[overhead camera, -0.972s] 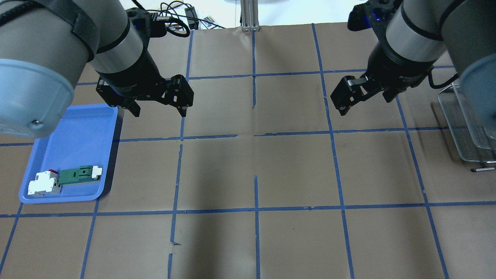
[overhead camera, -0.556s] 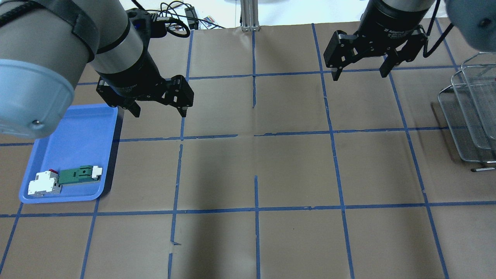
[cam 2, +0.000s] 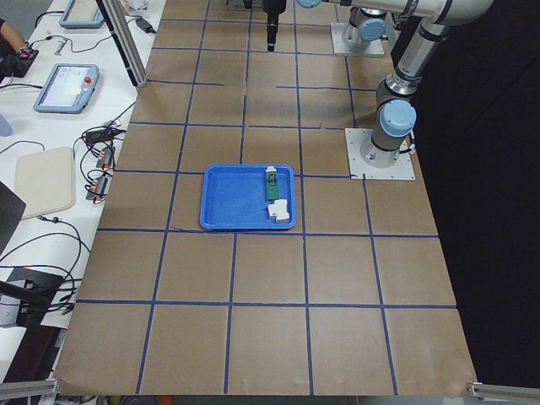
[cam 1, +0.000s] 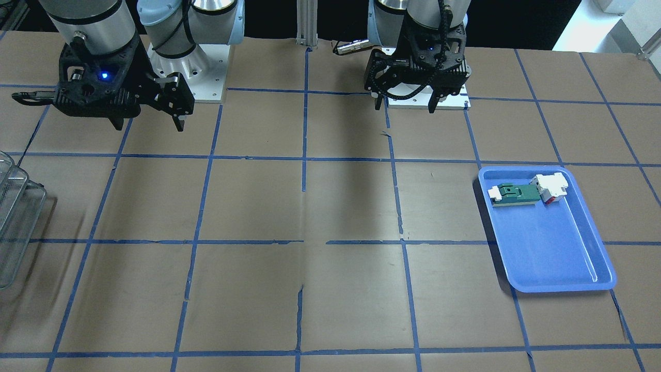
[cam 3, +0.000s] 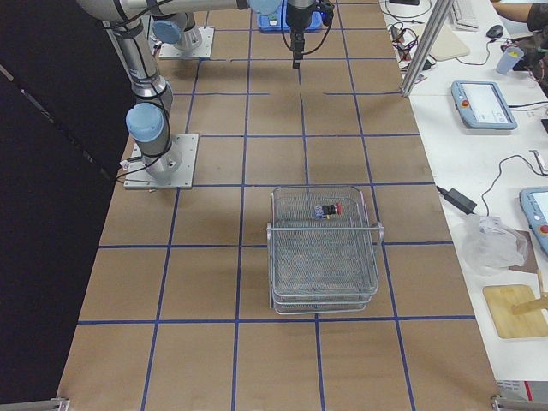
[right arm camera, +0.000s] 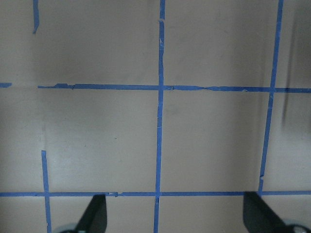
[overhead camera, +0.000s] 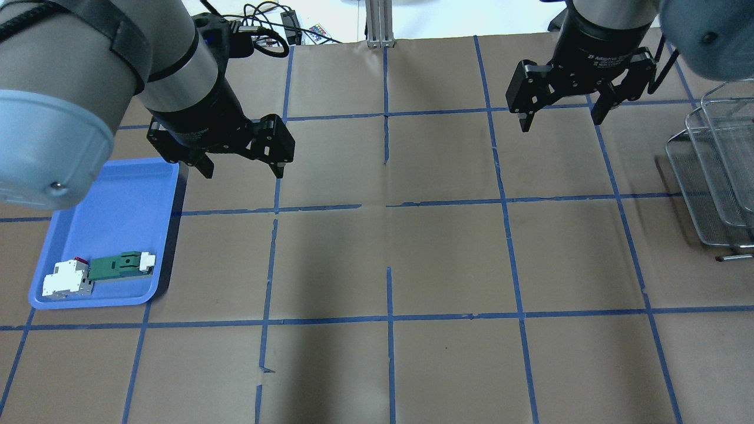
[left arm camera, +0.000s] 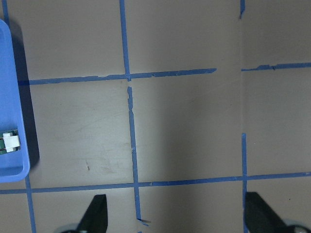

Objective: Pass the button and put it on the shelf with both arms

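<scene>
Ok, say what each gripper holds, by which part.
Nothing: left gripper and right gripper are open, empty. The red-capped push button lies on the silvery wire-mesh shelf.

Right pincer (overhead camera: 562, 122) — white lettering (illegibly small)

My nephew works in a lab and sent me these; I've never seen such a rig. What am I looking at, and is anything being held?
It is a two-armed robot at a table covered in brown paper and blue tape lines. Each arm ends in a black two-finger claw: the left gripper and the right gripper. Both are open, empty, above the table. One picture looks from behind the robot, one from across the table, two from the table's ends, two from cameras on the wrists. A blue tray holds a green-and-white part and a white-and-red block. In the right-end view a wire shelf carries a small red-tipped piece, apparently the button.
</scene>
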Available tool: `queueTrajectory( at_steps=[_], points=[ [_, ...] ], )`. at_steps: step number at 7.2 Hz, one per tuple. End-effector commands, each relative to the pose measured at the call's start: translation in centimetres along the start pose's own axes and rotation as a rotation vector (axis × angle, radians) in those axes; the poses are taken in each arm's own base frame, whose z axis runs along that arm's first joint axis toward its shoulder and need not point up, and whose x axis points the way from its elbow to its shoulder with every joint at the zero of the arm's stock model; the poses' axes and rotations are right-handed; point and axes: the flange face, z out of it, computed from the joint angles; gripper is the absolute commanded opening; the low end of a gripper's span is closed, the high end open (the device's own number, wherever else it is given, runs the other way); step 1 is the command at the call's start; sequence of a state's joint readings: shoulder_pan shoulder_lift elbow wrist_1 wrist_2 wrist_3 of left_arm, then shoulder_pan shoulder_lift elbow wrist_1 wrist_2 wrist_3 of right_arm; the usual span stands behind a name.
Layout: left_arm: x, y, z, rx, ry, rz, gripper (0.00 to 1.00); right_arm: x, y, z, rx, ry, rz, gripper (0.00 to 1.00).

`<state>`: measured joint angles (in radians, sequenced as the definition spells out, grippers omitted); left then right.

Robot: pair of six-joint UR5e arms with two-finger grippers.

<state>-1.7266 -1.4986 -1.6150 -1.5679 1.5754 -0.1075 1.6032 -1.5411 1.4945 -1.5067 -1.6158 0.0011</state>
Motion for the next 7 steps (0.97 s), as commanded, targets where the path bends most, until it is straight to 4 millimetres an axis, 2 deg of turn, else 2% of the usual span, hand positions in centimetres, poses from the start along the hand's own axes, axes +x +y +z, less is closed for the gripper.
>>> queueTrajectory(
  at_steps=[1,7],
  points=[
    [0.08,0.02,-0.06,0.002,-0.001,0.001,1.0,0.19,-0.36,0.31,0.031,0.004,-0.009,1.0],
    [0.14,-0.34,0.18,0.006,0.001,-0.002,1.0,0.3,-0.42,0.27,0.036,0.007,-0.008,1.0]
  ],
)
